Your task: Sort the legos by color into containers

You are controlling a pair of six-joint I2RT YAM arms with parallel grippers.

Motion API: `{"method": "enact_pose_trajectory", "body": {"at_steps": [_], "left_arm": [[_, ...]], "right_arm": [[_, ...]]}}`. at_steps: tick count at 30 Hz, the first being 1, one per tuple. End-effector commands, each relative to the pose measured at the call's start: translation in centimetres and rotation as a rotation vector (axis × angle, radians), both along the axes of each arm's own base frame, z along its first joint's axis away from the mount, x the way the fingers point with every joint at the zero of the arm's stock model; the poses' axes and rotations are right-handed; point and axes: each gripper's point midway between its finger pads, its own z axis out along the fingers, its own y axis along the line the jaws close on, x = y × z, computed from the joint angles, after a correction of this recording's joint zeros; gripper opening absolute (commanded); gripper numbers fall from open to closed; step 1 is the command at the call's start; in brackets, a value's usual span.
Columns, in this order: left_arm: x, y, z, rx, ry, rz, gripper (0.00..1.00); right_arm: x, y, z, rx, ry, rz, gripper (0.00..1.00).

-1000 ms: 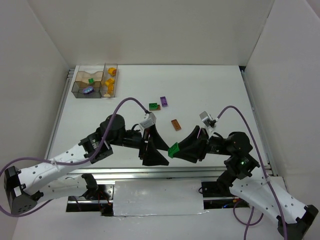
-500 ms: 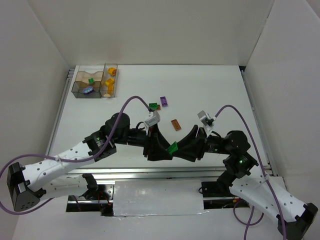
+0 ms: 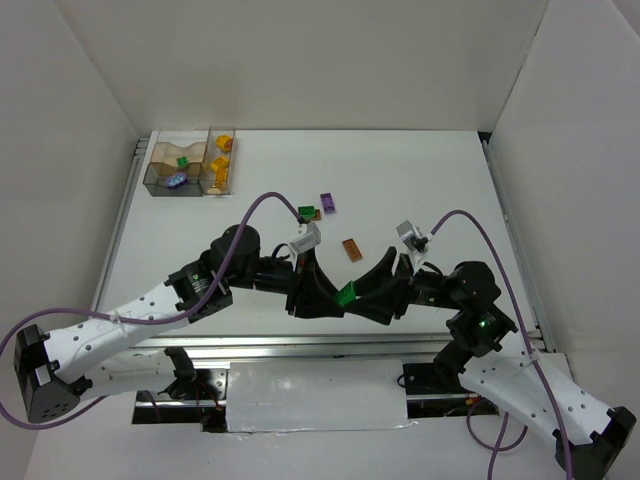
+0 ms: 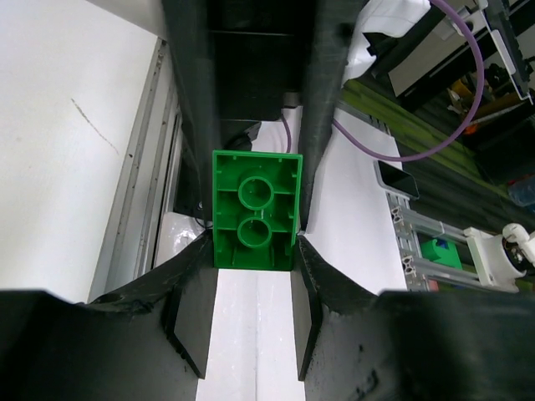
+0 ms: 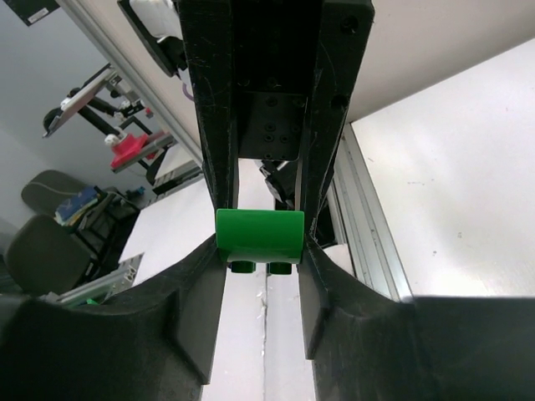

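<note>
Clamping green lego, left jaws

White table, white walls, aluminium rail, office chair

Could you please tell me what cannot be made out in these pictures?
1. Top view: the legos inside the containers are too small to count or identify.
2. Top view: the brownish piece beside the small green brick is too small to identify.
</note>
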Motion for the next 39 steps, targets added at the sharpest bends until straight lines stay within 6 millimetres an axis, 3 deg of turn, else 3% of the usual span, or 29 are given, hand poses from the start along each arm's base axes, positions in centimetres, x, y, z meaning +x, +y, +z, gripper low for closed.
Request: {"method": "enact_pose_trajectory", "body": {"at_steps": [1,2,3,9,13,15,16,18,20,23,26,28,29,31,33,34,35,37,38,39], "left_arm": [[-0.1,-0.3,2.5,-0.071,-0.085,-0.023,0.00],[-0.1,-0.2,2.6,-0.073,-0.091,-0.022,0.00],[0.0,-0.2,2.4,-0.070,-0.093,-0.019,0.00],[0.1,0.0,2.2,-0.064,-0.106,-0.007,0.00],[1.6,0.4,1.8,-0.020,-0.109,0.093,0.00],[3.9,1.0,2.3,0.012,-0.135,0.225,0.00],[5.4,1.8,1.5,0.064,-0.122,0.302,0.00],[7.0,2.7,2.6,0.068,-0.127,0.365,0.00],[9.6,4.3,2.3,0.106,-0.111,0.456,0.00],[13.3,6.8,3.4,0.138,-0.102,0.605,0.00],[18.3,10.8,3.6,0.240,-0.083,0.917,0.00],[23.1,15.9,3.0,0.342,-0.082,1.246,0.00],[24.5,17.7,4.2,0.329,-0.064,1.354,0.00],[28.2,22.7,3.5,0.376,-0.013,1.561,0.00],[30.8,25.7,4.9,0.306,0.045,1.694,0.00],[33.0,29.3,3.2,0.332,0.112,1.807,0.00],[34.2,30.8,4.0,0.252,0.169,1.875,0.00],[37.1,34.5,2.7,0.178,0.264,2.026,0.00],[38.2,35.3,2.3,0.157,0.273,2.050,0.00],[40.4,35.8,0.1,0.170,0.308,2.065,0.00]], "right_arm": [[-0.9,-0.2,1.6,0.038,-0.055,0.027,0.60],[-0.9,-0.3,1.7,0.043,-0.050,0.023,0.86],[-0.8,-0.3,1.8,0.046,-0.047,0.015,0.99],[0.4,-0.7,1.7,0.045,-0.025,-0.077,1.00],[3.3,-1.7,0.9,0.029,0.050,-0.272,1.00],[5.9,-3.2,0.0,0.035,0.112,-0.450,1.00],[7.5,-4.3,-0.2,0.046,0.140,-0.563,1.00],[8.4,-5.5,-1.0,0.055,0.172,-0.647,1.00],[9.3,-6.6,-1.7,0.057,0.207,-0.732,1.00],[9.8,-7.4,-2.2,0.057,0.227,-0.787,1.00],[10.6,-8.1,-3.4,0.022,0.270,-0.849,1.00],[10.7,-8.1,-3.9,0.007,0.291,-0.858,1.00],[10.7,-8.0,-4.1,0.002,0.295,-0.854,1.00],[10.4,-7.5,-4.3,0.003,0.300,-0.817,1.00],[9.9,-6.9,-4.4,0.001,0.303,-0.779,1.00],[9.7,-6.8,-4.5,0.001,0.306,-0.769,1.00],[9.6,-6.7,-4.6,-0.005,0.310,-0.760,1.00],[9.1,-6.4,-4.7,-0.011,0.314,-0.728,1.00],[8.9,-6.2,-4.9,-0.013,0.314,-0.715,1.00],[8.7,-6.1,-4.9,-0.012,0.312,-0.704,1.00]]}}
